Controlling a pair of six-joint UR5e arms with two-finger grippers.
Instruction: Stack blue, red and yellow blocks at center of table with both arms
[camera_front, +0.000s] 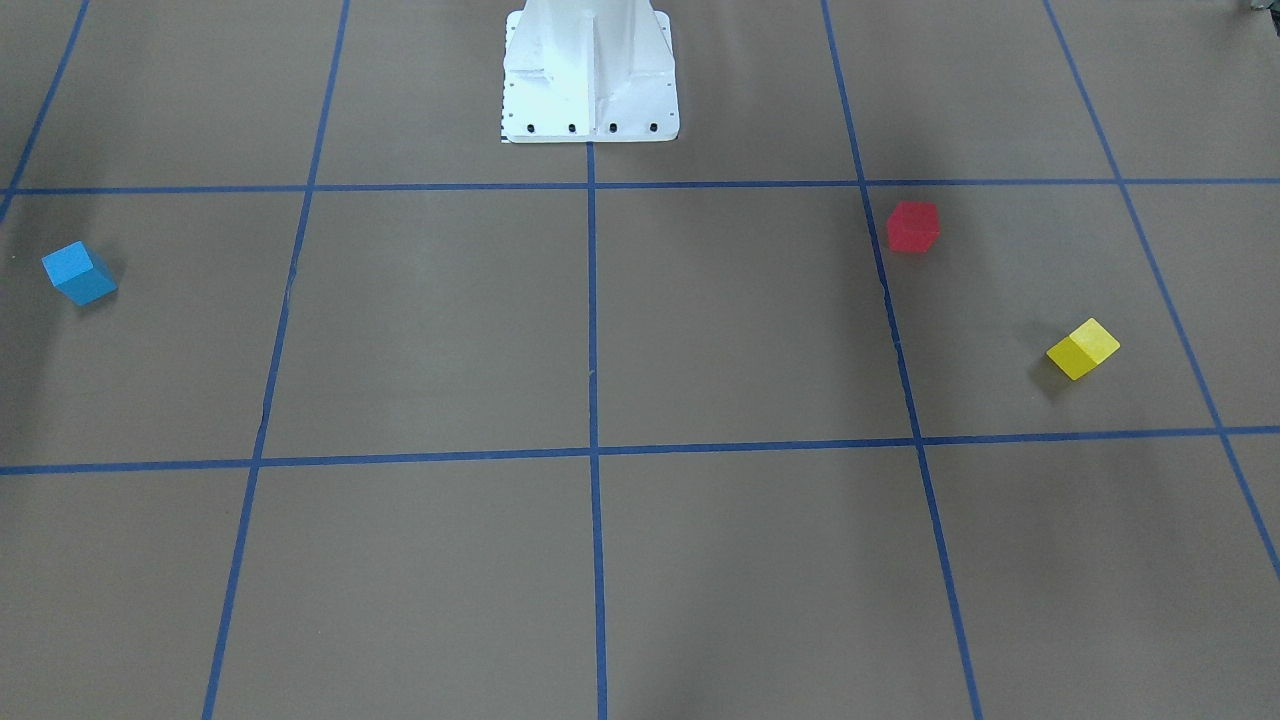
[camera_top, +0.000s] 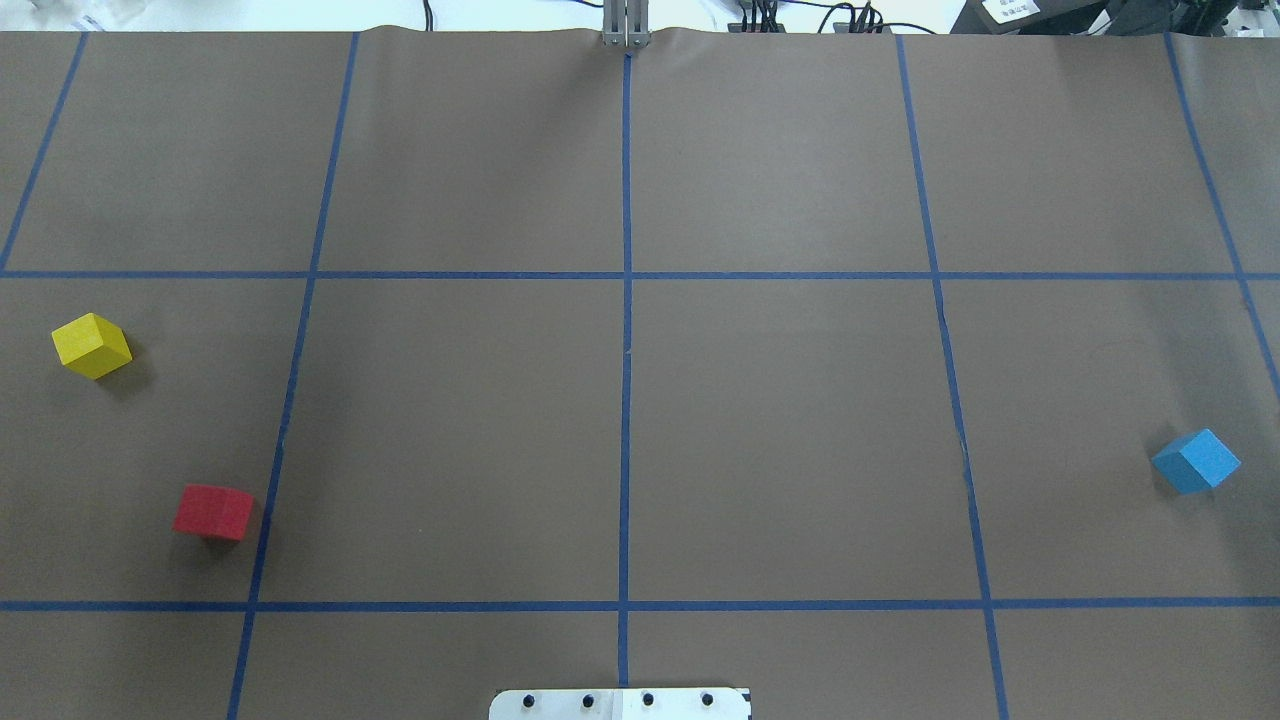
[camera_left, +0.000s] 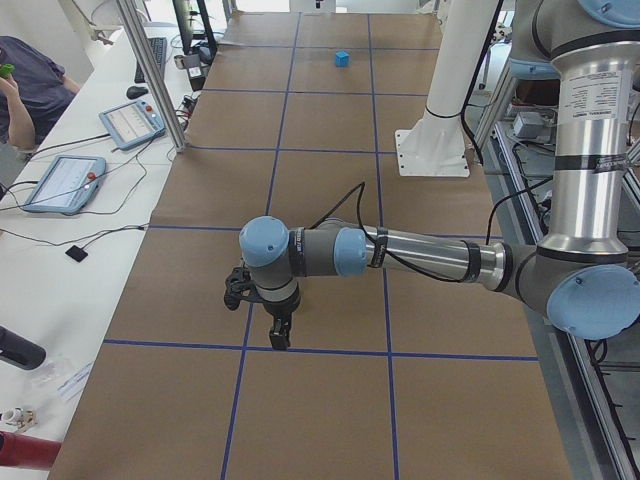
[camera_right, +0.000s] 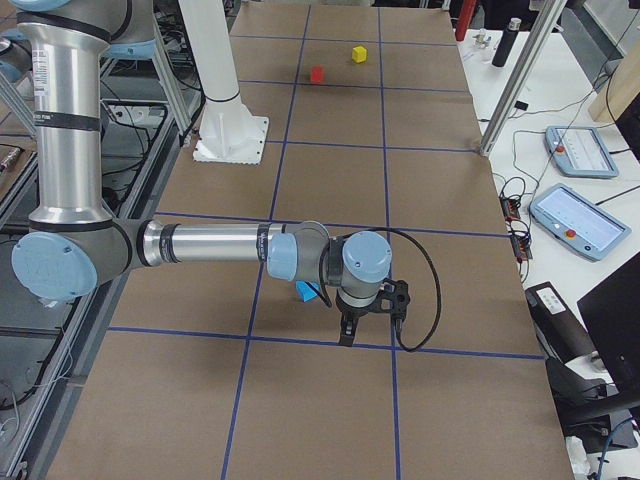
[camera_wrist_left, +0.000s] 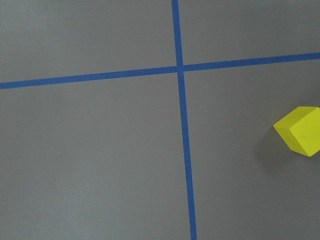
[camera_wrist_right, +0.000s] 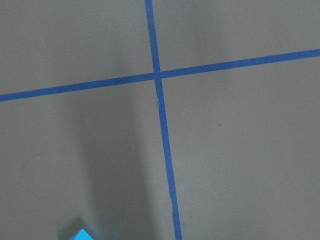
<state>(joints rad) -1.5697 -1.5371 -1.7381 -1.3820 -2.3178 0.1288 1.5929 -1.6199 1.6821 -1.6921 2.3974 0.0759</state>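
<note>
Three blocks lie apart on the brown table (camera_top: 780, 420). The blue block (camera_top: 1196, 461) (camera_front: 78, 272) (camera_left: 342, 59) sits far out on my right side. The red block (camera_top: 213, 512) (camera_front: 913, 226) (camera_right: 316, 74) and the yellow block (camera_top: 91, 345) (camera_front: 1083, 349) (camera_right: 359, 54) sit on my left side. My left gripper (camera_left: 278, 338) hangs over that left end; its wrist view catches the yellow block (camera_wrist_left: 300, 131) at the right edge. My right gripper (camera_right: 345, 335) hovers beside the blue block (camera_right: 308, 291), whose corner shows in its wrist view (camera_wrist_right: 80, 235). Whether either gripper is open, I cannot tell.
The white pedestal base (camera_front: 590, 75) (camera_top: 620, 703) stands at the robot's edge of the table. Along the far side runs a white desk with tablets (camera_left: 65, 183) (camera_right: 580, 215), aluminium posts (camera_left: 150, 70) and a seated person (camera_left: 25, 90).
</note>
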